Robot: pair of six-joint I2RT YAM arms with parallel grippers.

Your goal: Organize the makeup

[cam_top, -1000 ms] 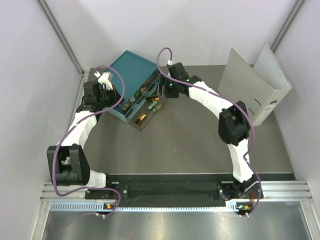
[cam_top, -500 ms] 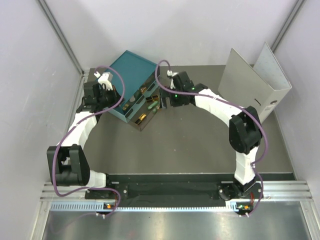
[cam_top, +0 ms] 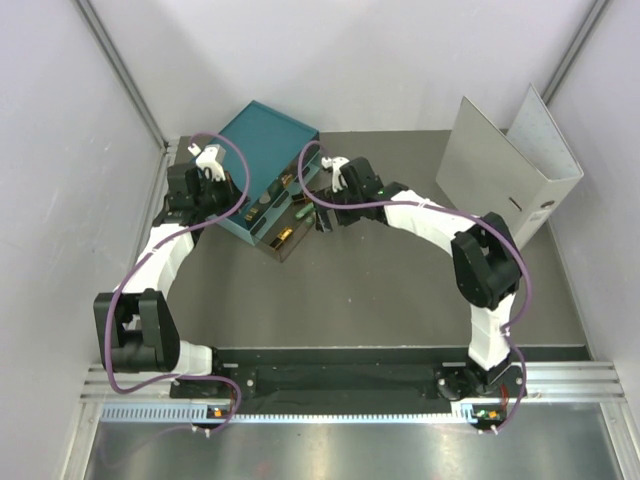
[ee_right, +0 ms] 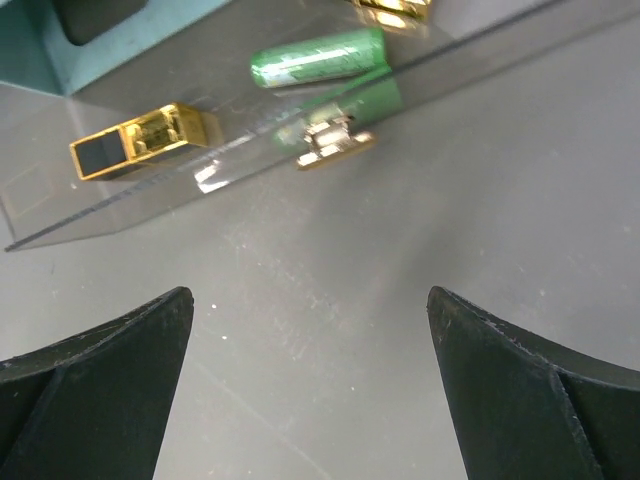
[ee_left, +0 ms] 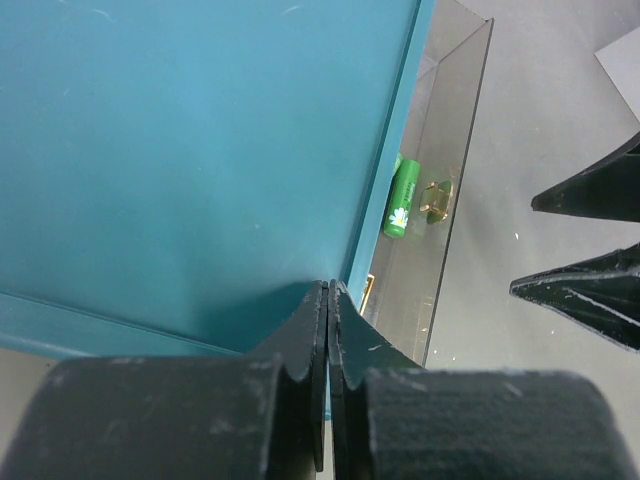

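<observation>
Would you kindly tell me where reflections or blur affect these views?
Right wrist: the clear drawer front mirrors the green tube. Left wrist: the left gripper goes soft-focus near the lens. Top external: even light, soft shadows.

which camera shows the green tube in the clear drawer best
Right wrist: the green tube lies large and whole on its side in the clear drawer. Left wrist shows it small, at the teal box's edge. Top external shows only a green speck.

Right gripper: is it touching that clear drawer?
Apart. The right wrist view shows bare table between the open right gripper and the clear drawer.
</observation>
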